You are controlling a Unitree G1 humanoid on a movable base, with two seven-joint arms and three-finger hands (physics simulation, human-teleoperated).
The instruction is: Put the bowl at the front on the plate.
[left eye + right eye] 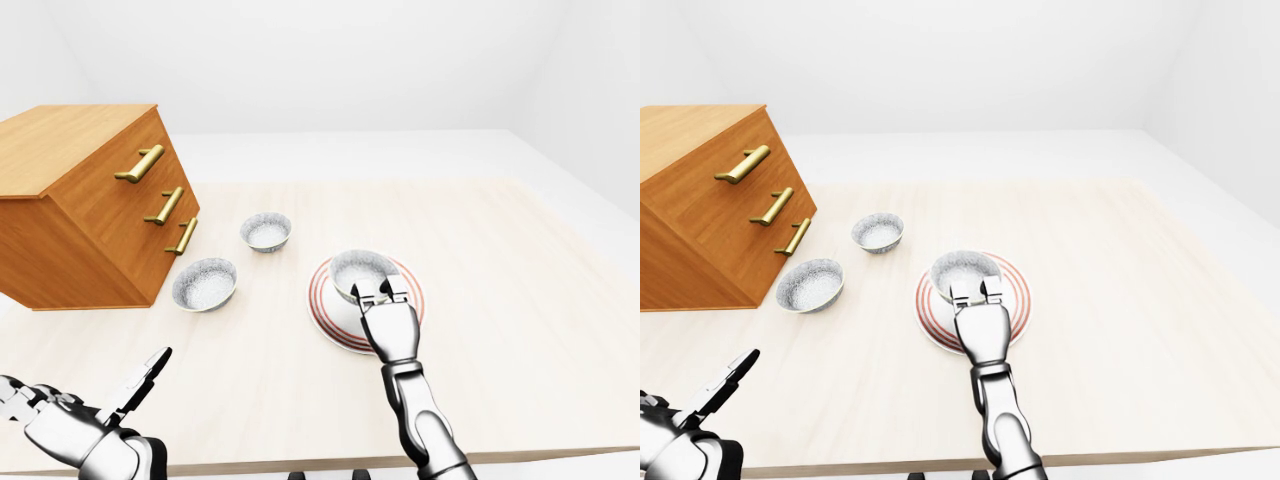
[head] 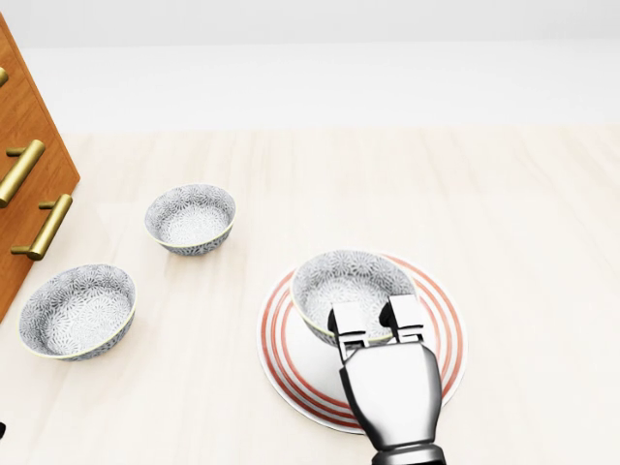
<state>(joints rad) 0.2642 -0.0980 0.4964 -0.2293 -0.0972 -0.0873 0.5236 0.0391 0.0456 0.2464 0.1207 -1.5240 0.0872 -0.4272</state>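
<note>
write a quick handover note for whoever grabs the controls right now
Hands: the right hand is shut on the bowl, fingers over its lower rim in the head view. The left hand is open and empty, low at the left-eye view's bottom left.
Things: the bowl lies inside the plate outline and is still held a little above the plate. The other two bowls stand apart to the left, near the drawer unit.
Left to do: lower the bowl onto the plate, open the right hand and lift it clear without tipping the bowl.
</note>
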